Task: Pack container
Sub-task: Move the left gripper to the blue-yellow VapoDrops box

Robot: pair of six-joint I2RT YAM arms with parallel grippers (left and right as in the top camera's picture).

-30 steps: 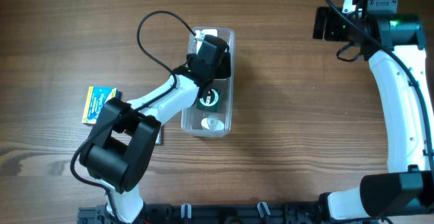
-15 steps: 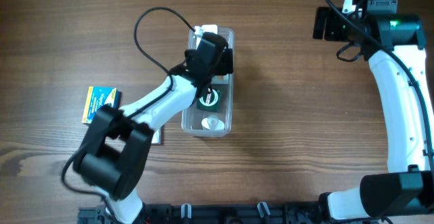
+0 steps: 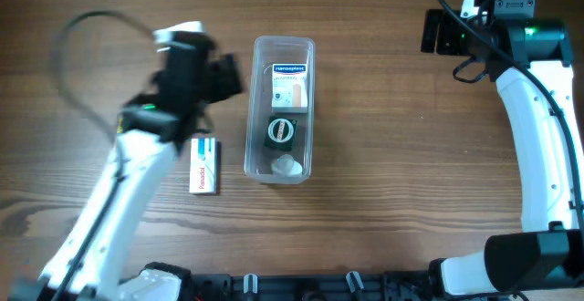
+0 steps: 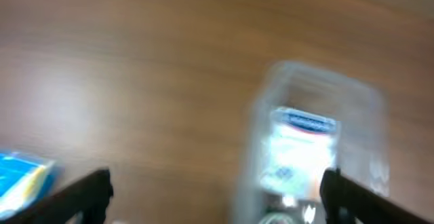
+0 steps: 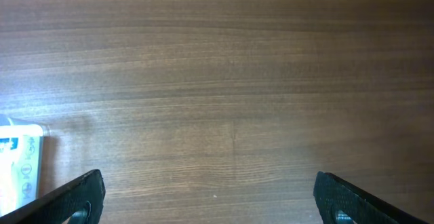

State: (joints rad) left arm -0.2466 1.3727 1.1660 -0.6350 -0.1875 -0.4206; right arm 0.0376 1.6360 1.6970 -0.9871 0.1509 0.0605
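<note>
On the middle of the table (image 3: 383, 155) sits the container (image 3: 259, 150), upright and open at the top, its long side running away from my base. Inside it, at the far end, lies a white carton (image 3: 290, 84) with a blue band. Then comes a square dark green piece (image 3: 281, 130), and a small white piece (image 3: 286, 165) at the near end. My left claw (image 4: 215, 193) hangs above the table beside the tub's far left corner, clear of it, fingers spread wide with nothing between them. The wrist view is smeared, but I can make out the tub and its carton ahead to the right, and a blue and yellow box (image 4: 20, 176) low on the left. A white box (image 3: 204, 165) lies flat on the table just left of the tub's near half, not touching it. Over at the far right corner, well apart from everything, my right claw (image 5: 209, 195) is also spread apart and empty, with bare wood grain under it.
</note>
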